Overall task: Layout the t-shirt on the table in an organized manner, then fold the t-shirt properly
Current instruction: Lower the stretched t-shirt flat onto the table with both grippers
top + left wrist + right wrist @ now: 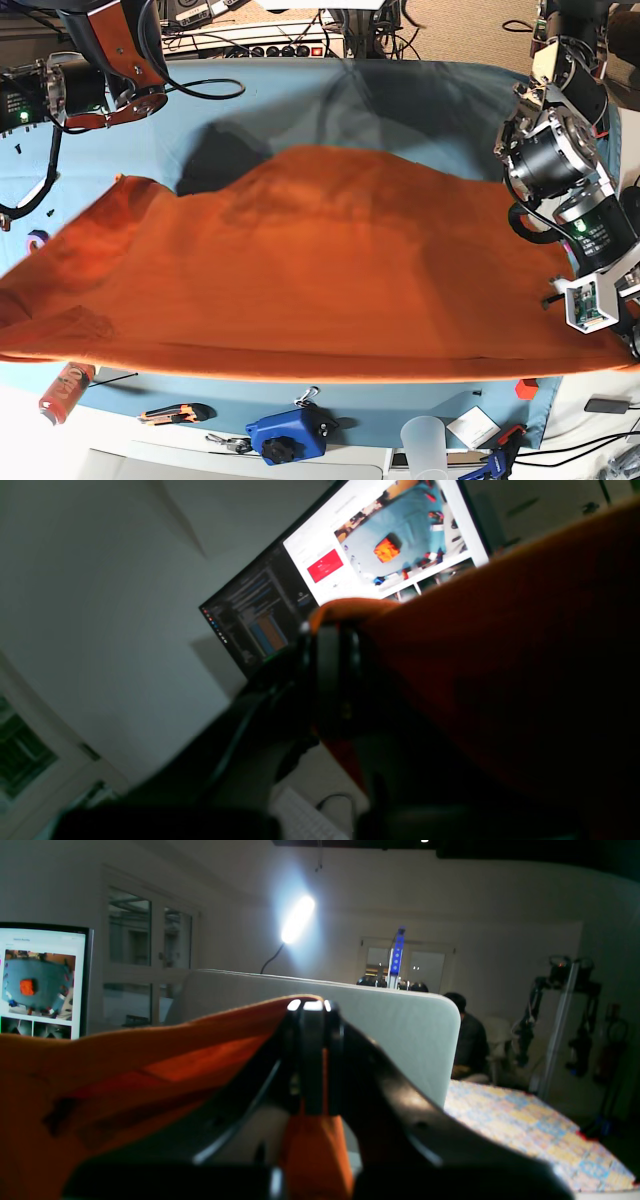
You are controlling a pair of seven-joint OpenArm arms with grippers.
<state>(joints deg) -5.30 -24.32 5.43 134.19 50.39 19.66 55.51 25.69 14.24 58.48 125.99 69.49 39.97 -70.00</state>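
The orange t-shirt (330, 270) is held up in the air, stretched wide above the teal table (420, 100) and hiding most of it. My left gripper (330, 630) is shut on an edge of the shirt (500, 655), which fills the right of the left wrist view. My right gripper (310, 1007) is shut on another edge of the shirt (100, 1080), with fabric pinched between its fingers. In the base view the left arm (560, 180) reaches the shirt's right corner. The right arm (110, 50) is at the top left, its gripper out of sight.
Along the table's near edge lie a red can (60, 392), a utility knife (175, 412), a blue tool (290, 435) and a plastic cup (425, 440). A monitor (380, 545), a white panel (400, 1040) and a seated person (467, 1040) stand beyond.
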